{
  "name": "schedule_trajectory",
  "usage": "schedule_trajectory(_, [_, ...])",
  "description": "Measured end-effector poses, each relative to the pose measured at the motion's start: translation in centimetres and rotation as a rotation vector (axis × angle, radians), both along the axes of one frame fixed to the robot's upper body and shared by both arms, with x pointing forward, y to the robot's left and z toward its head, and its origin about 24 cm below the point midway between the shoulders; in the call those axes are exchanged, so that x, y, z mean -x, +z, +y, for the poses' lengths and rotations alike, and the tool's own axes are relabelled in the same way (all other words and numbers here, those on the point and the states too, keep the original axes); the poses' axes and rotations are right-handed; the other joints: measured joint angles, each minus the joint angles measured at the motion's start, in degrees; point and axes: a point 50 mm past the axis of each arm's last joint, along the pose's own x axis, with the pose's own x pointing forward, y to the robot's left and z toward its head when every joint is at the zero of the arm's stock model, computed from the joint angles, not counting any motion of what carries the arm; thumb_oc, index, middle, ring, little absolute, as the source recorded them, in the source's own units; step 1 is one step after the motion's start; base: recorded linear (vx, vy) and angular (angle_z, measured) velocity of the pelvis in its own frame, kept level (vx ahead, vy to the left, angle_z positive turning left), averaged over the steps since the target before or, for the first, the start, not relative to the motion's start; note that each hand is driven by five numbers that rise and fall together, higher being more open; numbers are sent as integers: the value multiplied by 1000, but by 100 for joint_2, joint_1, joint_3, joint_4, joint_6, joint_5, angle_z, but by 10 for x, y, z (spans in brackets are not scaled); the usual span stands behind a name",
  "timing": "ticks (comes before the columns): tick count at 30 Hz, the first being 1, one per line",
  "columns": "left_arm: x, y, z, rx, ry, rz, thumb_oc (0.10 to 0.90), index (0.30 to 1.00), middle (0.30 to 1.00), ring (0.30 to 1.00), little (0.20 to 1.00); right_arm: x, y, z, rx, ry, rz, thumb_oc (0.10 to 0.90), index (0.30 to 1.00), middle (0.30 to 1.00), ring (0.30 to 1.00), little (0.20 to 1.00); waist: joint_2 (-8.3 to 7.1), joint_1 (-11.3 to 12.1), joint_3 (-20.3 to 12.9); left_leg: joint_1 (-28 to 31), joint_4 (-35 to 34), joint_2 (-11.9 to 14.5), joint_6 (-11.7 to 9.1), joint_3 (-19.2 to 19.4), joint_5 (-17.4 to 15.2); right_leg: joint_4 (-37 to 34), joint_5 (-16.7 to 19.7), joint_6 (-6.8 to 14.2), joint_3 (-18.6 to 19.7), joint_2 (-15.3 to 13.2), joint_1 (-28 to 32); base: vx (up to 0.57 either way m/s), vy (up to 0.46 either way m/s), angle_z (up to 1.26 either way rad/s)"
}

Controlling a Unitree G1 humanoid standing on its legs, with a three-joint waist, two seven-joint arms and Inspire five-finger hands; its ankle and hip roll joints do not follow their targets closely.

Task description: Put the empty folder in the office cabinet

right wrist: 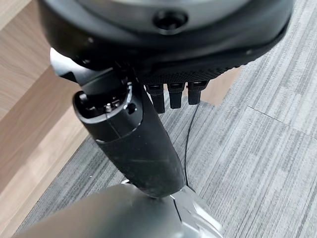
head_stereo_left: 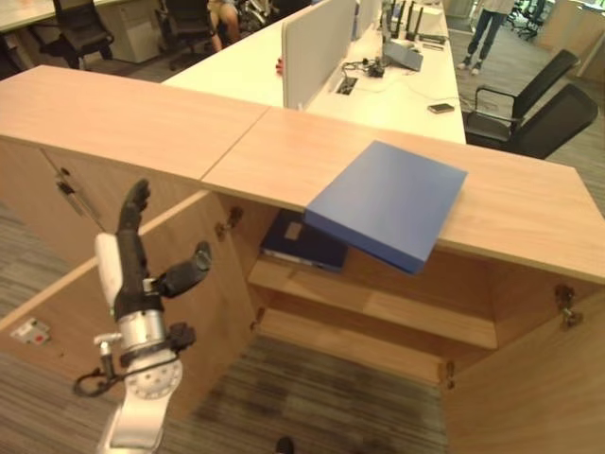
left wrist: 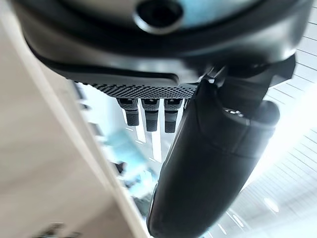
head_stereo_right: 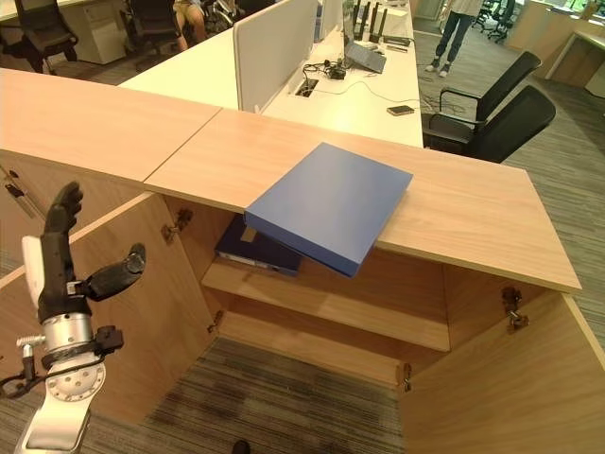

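A blue folder [head_stereo_left: 388, 203] lies on the wooden top of the office cabinet [head_stereo_left: 529, 208], tilted, with its near corner hanging over the front edge above the open compartment. My left hand [head_stereo_left: 132, 265] is raised in front of the open left door [head_stereo_left: 217, 293], well left of the folder and below it, fingers straight, thumb spread, holding nothing. The left wrist view shows its thumb [left wrist: 213, 163] and fingers against the room beyond. My right hand [right wrist: 133, 144] hangs over grey carpet beside a wooden panel, fingers straight and empty.
A darker blue folder [head_stereo_left: 302, 241] lies on the shelf [head_stereo_left: 378, 303] inside the cabinet. Both doors stand open, the right door [head_stereo_left: 529, 378] at the lower right. Behind the cabinet are a white desk with a divider [head_stereo_left: 317, 47], black chairs [head_stereo_left: 539, 109] and a standing person [head_stereo_left: 487, 28].
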Motion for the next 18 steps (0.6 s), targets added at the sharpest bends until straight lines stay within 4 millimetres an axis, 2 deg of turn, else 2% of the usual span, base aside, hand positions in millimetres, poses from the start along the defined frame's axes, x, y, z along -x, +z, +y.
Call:
schedule_trajectory(3, [-1, 11, -11, -120, -56, -36, 800, 900, 900, 900, 900, -1, 0, 0, 14, 19, 4, 800, 900, 900, 900, 900, 23, -47, -9, 69, -1, 1, -19, 16, -21, 0, -12, -4, 21, 2, 60, 19, -4, -3])
schedule_trajectory(10, [2, 29, -23, -308, -162, -84, 800, 900, 900, 900, 900, 1, 0, -4, 31, 29, 13, 800, 900, 900, 900, 900, 142, -133, -144, 72, -22, 6, -68, 19, -68, 0, -11, -9, 34, 3, 60, 0, 0, 0])
schedule_trajectory(12, [5, 34, -36, -430, -284, -67, 800, 900, 900, 900, 900, 7, 0, -6, 37, 38, 28, 800, 900, 900, 900, 900, 196, -141, -320, 71, -22, 4, -68, 27, -72, 0, -25, 12, 43, 2, 56, 0, 0, 0])
schedule_trajectory(15, [11, 35, -52, -492, -406, -73, 800, 900, 900, 900, 900, 7, 0, -8, 40, 49, 34, 800, 900, 900, 900, 900, 234, -150, -388, 79, -23, 8, -71, 46, -70, 0, -24, 12, 67, 5, 49, 1, 3, -3])
schedule_trajectory(18, [16, 39, -60, -536, -476, -83, 800, 900, 900, 900, 900, 7, 0, -8, 38, 62, 36, 800, 900, 900, 900, 900, 244, -155, -413, 89, -23, 30, -76, 109, -68, 0, -10, -5, 133, 25, 30, 7, 3, -11])
